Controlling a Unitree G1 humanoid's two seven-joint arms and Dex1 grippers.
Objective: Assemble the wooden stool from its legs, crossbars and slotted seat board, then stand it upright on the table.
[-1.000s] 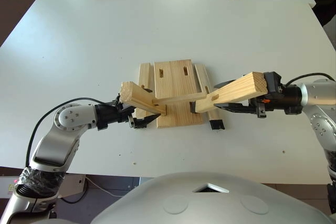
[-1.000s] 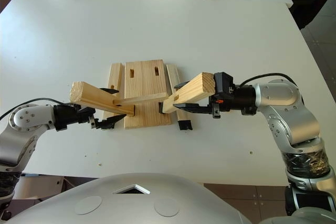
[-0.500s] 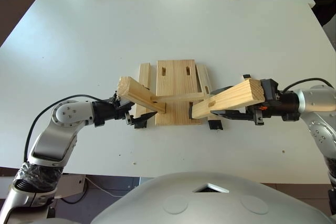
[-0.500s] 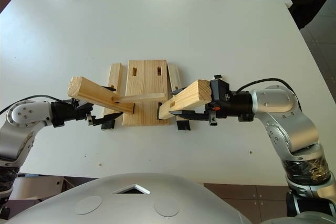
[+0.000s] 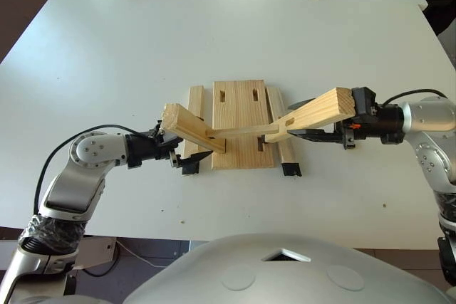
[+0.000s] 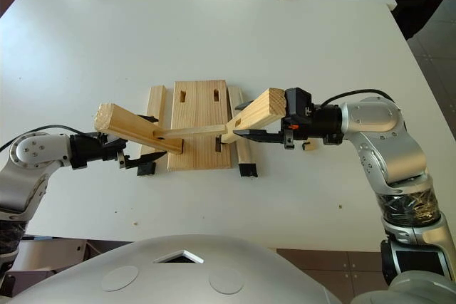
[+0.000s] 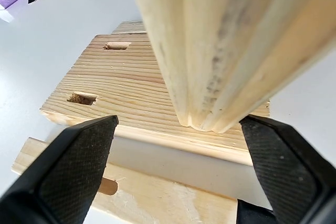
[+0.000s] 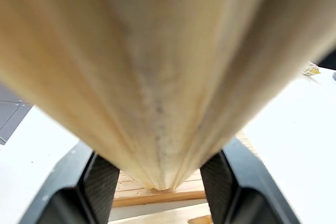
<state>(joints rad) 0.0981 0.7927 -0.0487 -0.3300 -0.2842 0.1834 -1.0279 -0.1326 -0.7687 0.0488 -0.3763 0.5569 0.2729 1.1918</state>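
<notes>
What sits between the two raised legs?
A thin crossbar runs from the left leg to the right leg, above the seat board, in the left eye view.

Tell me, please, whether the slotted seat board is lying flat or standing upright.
Lying flat: the seat board rests face-up on the table, three of its four slots visible from above.

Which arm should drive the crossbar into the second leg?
Right. The leg in the right gripper meets the free end of the crossbar; the left gripper is open around the other leg, where the crossbar looks seated, so it can just brace.
</notes>
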